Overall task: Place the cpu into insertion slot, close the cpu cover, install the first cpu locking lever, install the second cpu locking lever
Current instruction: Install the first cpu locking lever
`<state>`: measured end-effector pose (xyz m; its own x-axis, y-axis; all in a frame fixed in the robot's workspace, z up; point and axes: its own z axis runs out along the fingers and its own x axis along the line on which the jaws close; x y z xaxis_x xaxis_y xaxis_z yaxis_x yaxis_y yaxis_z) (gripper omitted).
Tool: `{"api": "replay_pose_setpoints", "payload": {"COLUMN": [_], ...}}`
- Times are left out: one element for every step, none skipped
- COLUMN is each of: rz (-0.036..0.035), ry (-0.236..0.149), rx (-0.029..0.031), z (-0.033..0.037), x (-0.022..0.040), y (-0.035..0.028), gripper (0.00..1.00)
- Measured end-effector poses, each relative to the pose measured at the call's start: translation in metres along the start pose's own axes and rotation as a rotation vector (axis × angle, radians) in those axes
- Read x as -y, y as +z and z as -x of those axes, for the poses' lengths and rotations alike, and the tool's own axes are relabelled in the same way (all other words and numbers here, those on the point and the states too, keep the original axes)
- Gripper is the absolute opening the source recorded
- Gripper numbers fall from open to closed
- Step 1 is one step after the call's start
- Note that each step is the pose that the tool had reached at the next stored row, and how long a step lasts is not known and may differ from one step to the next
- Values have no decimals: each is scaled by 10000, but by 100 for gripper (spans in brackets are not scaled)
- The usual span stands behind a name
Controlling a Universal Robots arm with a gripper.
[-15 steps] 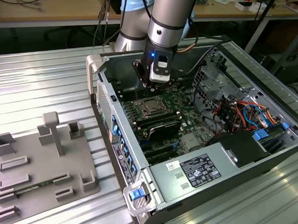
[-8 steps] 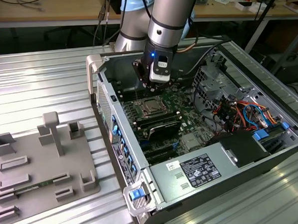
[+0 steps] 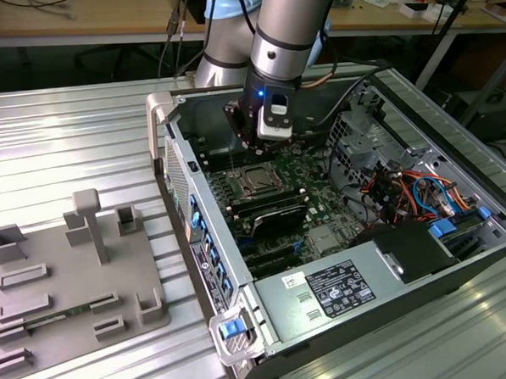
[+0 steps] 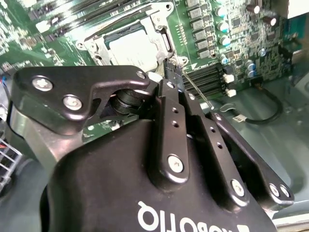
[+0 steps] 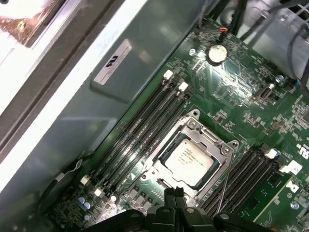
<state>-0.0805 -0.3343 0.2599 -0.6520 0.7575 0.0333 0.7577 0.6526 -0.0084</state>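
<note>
1. The exterior view looks down at a slant from outside the open computer case [image 3: 198, 243]. It stands far enough off to take in the whole case and the arm [image 3: 283, 35].
2. The first wrist view looks steeply down past the gripper [image 5: 175, 195], close over the motherboard [image 5: 231, 92].
3. The second wrist view sits right behind the gripper's body and faces along its fingers.
4. All three views share the socket [image 3: 258, 182].

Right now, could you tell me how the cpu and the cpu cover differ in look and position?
The cpu is a solid pale square; the cpu cover is an open frame with a window. The cpu sits in the middle, while the cpu cover runs around its edges. Both are silvery metal and lie flat.
</note>
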Motion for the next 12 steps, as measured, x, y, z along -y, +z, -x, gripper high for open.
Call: {"api": "replay_pose_setpoints", "payload": {"rz": [-6, -11, -16, -20, -20, -21, -22, -25, -31, -32, -29, -23], "ry": [-174, -349, -500, -598, -626, -642, -698, -771, -878, -984, -1065, -1156], "rx": [1, 3, 4, 4, 4, 5, 5, 6, 7, 8, 11, 18], "z": [0, 0, 0, 0, 0, 0, 0, -1, -1, -1, -1, -1], "x": [0, 0, 0, 0, -1, 0, 0, -1, 0, 0, -1, -1], "y": [0, 0, 0, 0, 0, 0, -1, -2, -9, -15, -15, -15], "gripper": [11, 11, 11, 11, 11, 11, 11, 11, 11, 11, 11, 11]}}
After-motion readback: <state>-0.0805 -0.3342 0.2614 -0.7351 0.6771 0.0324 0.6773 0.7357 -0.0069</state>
